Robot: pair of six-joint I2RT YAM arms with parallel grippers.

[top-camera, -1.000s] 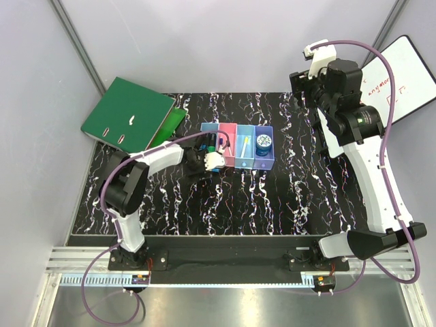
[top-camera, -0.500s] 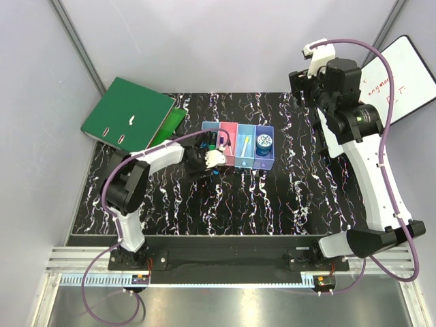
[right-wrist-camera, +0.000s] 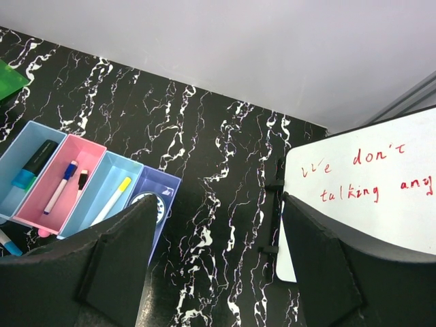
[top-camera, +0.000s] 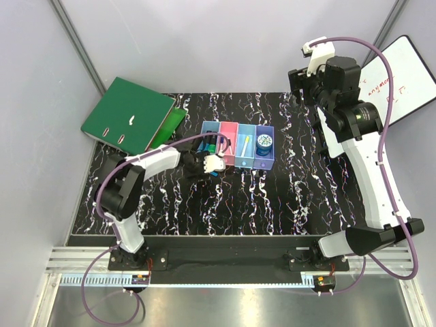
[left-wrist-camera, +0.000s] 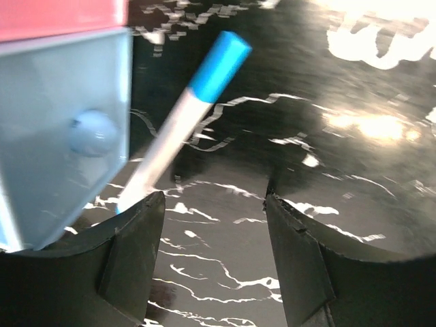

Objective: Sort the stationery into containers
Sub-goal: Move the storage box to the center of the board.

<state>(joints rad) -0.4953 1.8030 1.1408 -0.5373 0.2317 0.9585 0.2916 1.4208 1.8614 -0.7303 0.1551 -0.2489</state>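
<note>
The containers (top-camera: 238, 145) are a joined row of four bins in light blue, pink, light blue and purple. In the right wrist view they hold a teal and black highlighter (right-wrist-camera: 34, 163), a blue-capped pen (right-wrist-camera: 60, 185), a yellow-capped pen (right-wrist-camera: 112, 199) and a round blue tin (right-wrist-camera: 153, 203). A white pen with a blue cap (left-wrist-camera: 187, 112) lies on the table against the front of the first light blue bin (left-wrist-camera: 61, 136). My left gripper (left-wrist-camera: 214, 204) is low over the table right beside this pen, open and empty. My right gripper (right-wrist-camera: 218, 211) hangs high at the back right, open and empty.
A large green ring binder (top-camera: 129, 112) lies at the table's back left corner. A whiteboard with red writing (right-wrist-camera: 368, 191) leans at the right edge, beside the right arm. The tabletop is black marble pattern (top-camera: 225, 204).
My left gripper has shifted slightly toward the near side in front of the bins and its jaws have narrowed a little. The right arm has barely moved.
</note>
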